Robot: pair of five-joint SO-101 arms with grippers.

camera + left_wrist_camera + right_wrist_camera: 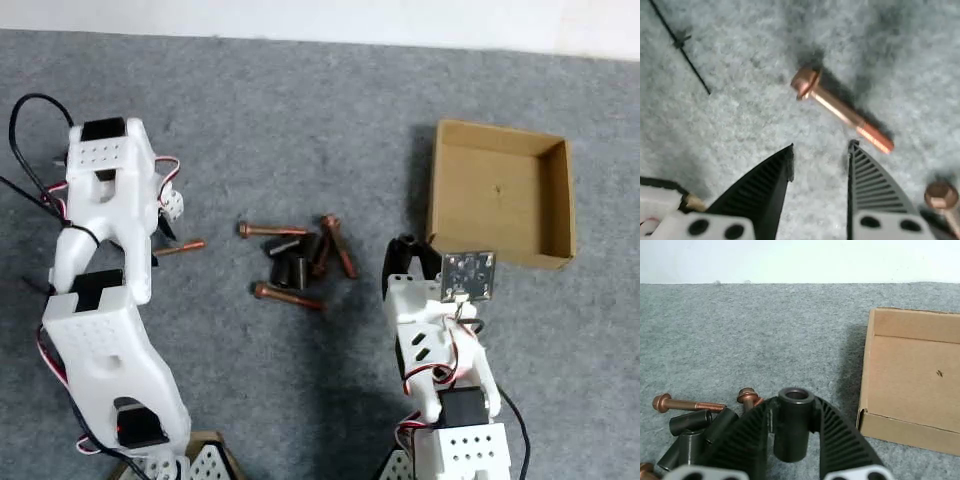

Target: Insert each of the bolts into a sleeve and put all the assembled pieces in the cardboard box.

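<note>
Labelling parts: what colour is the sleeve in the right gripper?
Black sleeve, clearest in the right wrist view.

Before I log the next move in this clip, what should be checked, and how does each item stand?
1. Right gripper shut on a sleeve: ok.
2. Sleeve's open end clear of that gripper: ok.
3. Left gripper open: ok.
4. Bolt held by the left gripper: not ok; it lies on the carpet just ahead of it.
5. That bolt apart from the pile: ok.
6. Cardboard box ready for pieces: ok, nothing inside.
</note>
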